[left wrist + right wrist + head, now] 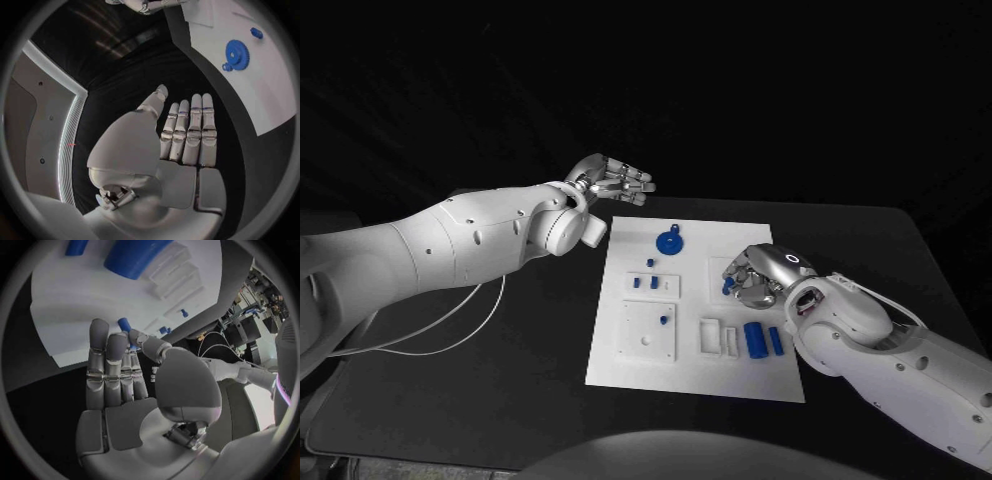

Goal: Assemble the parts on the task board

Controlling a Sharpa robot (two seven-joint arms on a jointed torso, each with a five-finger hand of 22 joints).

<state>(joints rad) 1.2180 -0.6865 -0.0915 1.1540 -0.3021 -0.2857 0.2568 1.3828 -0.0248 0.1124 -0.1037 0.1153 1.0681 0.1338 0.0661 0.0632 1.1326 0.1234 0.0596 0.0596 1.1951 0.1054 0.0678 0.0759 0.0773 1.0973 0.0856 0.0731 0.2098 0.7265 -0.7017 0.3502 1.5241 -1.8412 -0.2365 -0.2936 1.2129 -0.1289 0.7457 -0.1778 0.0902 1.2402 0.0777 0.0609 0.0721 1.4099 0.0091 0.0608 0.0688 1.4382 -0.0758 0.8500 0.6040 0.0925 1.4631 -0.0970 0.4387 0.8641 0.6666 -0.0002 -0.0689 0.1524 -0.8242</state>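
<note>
Item: small blue peg [124, 323], pinched in my right hand [759, 277] over the task board [629, 365]. Next, I judge: seat it. My left hand [610, 180], empty, fingers straight, beyond the board's far corner.

White task board [629, 350], blue parts [763, 340]

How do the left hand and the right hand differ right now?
The left hand is off the board, over the black table past its far left corner; the right hand is over the board's right side. The left hand holds nothing, its fingers straight and together; the right hand pinches a small blue part at its fingertips. Both are silver, on white arms.
</note>
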